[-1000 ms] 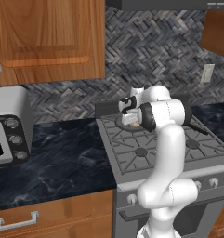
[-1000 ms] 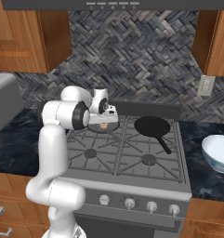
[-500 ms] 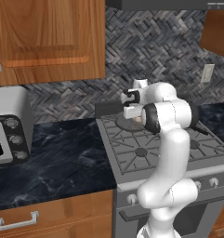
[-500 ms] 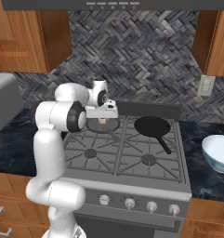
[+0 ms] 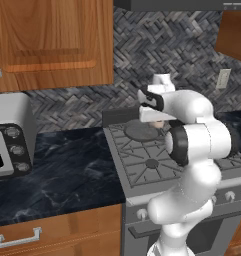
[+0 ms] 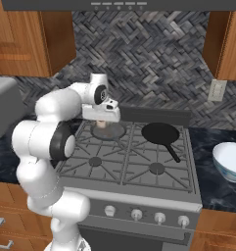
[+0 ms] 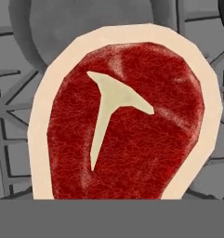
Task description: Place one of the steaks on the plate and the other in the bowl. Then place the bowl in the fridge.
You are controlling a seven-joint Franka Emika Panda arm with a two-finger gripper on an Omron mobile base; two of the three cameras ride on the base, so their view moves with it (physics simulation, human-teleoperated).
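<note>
A raw red steak (image 7: pixel 122 135) with a pale fat rim sits very close to the hand camera and hides the fingertips. My gripper (image 6: pixel 104 119) hangs over the back left burner, shut on this steak (image 6: pixel 104 124), which shows as a pinkish edge under the hand (image 5: pixel 154 123), just above a grey round pan (image 6: pixel 108 131). The white bowl (image 6: pixel 229 161) with a bluish outside stands on the dark counter right of the stove. The plate and the fridge are out of view.
A black skillet (image 6: pixel 159 133) rests on the back right burner, handle toward the front. The grey pan (image 5: pixel 141 131) lies on the stove's grates (image 5: pixel 152 162). A microwave (image 5: pixel 7 145) stands on the left counter. Wooden cabinets hang overhead.
The hand has risen slightly over the grey pan and turned a little, with the steak still under it. The base has not moved.
</note>
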